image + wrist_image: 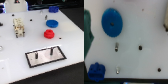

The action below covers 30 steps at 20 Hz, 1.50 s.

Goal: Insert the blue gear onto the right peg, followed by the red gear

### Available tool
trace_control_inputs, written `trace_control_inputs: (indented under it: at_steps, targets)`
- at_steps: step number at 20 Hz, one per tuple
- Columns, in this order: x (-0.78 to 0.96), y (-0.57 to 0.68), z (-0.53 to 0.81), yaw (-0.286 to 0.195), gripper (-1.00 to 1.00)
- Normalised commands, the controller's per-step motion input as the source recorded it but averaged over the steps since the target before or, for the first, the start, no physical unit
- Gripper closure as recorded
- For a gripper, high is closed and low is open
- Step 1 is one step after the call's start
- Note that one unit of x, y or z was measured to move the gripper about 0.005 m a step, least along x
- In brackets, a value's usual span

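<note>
The blue gear (51,23) lies flat on the white table at the back, towards the exterior view's right. It also shows in the wrist view (112,22). The red gear (48,34) lies just in front of it. The grey black-bordered plate (45,60) sits nearer the front with two dark pins; the right peg (51,50) is the one on the exterior view's right. My gripper (19,33) hangs over the table near the blue gear. Its fingers look apart and hold nothing. The red gear and the plate are outside the wrist view.
The twin pin (37,54) stands on the plate's other side. A dark blue lumpy object (95,71) and a green object (86,30) show at the wrist view's edge. Small dark dots (30,20) mark the table. White arm parts (15,5) are at the back.
</note>
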Motion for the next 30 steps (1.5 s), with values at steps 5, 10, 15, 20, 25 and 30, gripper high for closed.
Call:
trace_control_inputs:
  at_steps: [5,10,15,20,25,30]
  targets:
    - [-0.34,0.56,-0.42,0.000,-1.00]
    - [-0.31,0.49,-0.48,0.000,-1.00]
    - [-0.25,0.16,-0.59,0.000,-1.00]
    - [-0.34,0.01,-0.54,0.000,-1.00]
    - [-0.38,0.00,-0.51,0.000,-1.00]
    - [-0.33,-0.10,-0.50,0.000,-1.00]
